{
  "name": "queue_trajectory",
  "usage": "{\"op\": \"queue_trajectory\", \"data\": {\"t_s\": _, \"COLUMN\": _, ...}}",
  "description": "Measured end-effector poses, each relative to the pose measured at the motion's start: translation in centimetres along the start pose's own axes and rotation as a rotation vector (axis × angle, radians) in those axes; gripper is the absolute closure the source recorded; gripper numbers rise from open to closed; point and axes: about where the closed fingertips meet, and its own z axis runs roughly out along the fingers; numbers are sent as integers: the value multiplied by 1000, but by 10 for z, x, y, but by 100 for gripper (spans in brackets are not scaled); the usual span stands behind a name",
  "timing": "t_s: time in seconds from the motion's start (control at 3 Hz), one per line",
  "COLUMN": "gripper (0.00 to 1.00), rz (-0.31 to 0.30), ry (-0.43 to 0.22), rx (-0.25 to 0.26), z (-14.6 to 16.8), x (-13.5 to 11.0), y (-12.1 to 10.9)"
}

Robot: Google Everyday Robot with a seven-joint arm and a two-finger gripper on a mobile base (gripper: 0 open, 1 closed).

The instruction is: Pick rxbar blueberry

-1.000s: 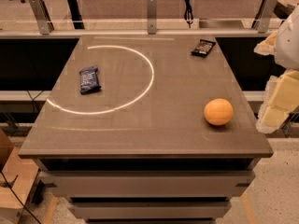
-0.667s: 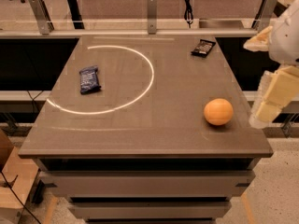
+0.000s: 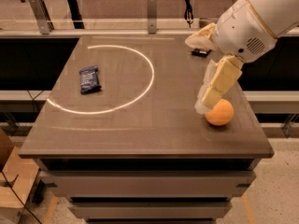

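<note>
The rxbar blueberry (image 3: 89,79), a small flat bar in a dark navy wrapper, lies on the left part of the brown table (image 3: 140,129), inside a bright ring of light. My gripper (image 3: 206,99), cream-coloured on a white arm, hangs over the right side of the table, pointing down and to the left. It is just above and to the left of an orange (image 3: 219,112), and far to the right of the bar. Nothing shows in the gripper.
A black-brown wrapped bar (image 3: 201,52) lies at the table's back right, partly hidden behind my arm. The ring of light (image 3: 152,73) marks the left and middle of the top. A rail with metal posts (image 3: 151,6) runs behind the table. Floor drops off at the front and right.
My arm has swung in from the right edge to over the table, leftward and forward. The gripper now hangs beside the orange. The bars and the orange have not moved.
</note>
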Motion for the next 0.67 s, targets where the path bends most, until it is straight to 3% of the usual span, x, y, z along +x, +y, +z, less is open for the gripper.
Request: {"op": "queue_trajectory", "data": {"t_s": 0.67, "gripper": 0, "rz": 22, "ry": -40, "rx": -11, "z": 14, "x": -9, "y": -6}}
